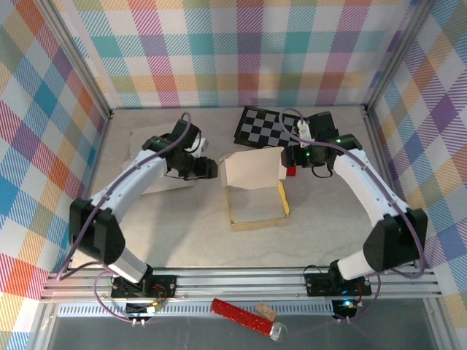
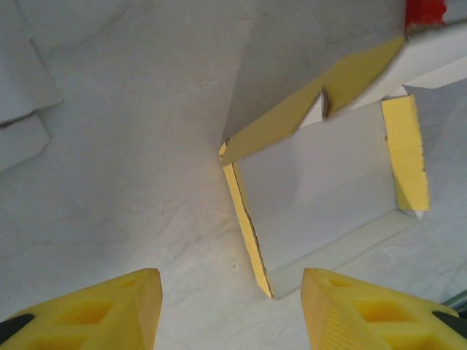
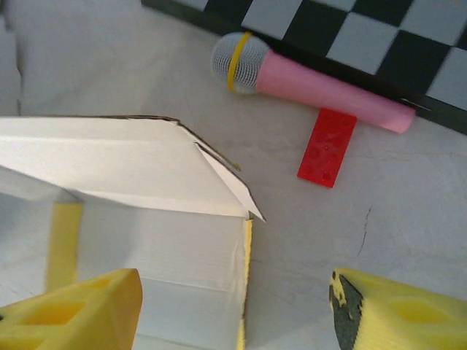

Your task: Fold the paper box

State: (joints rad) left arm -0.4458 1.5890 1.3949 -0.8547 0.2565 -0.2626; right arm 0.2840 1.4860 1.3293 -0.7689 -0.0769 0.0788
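The paper box (image 1: pixel 255 191) lies mid-table, white with yellow edges, its back flap standing up and its side walls partly raised. My left gripper (image 1: pixel 210 168) hovers at the box's left rear corner. In the left wrist view the gripper (image 2: pixel 232 306) is open, and the box's (image 2: pixel 321 189) near corner sits just ahead of the gap, untouched. My right gripper (image 1: pixel 292 157) is at the box's right rear corner. In the right wrist view it (image 3: pixel 233 310) stands open, with the box's (image 3: pixel 117 164) yellow-edged right wall running between the fingers, unclamped.
A checkerboard (image 1: pixel 266 127) lies behind the box. Next to the right gripper lie a pink microphone (image 3: pixel 314 80) and a red brick (image 3: pixel 328 148). White sheets (image 1: pixel 146 146) rest at the left. Patterned walls enclose the table. A red stick (image 1: pixel 241 315) lies below the front rail.
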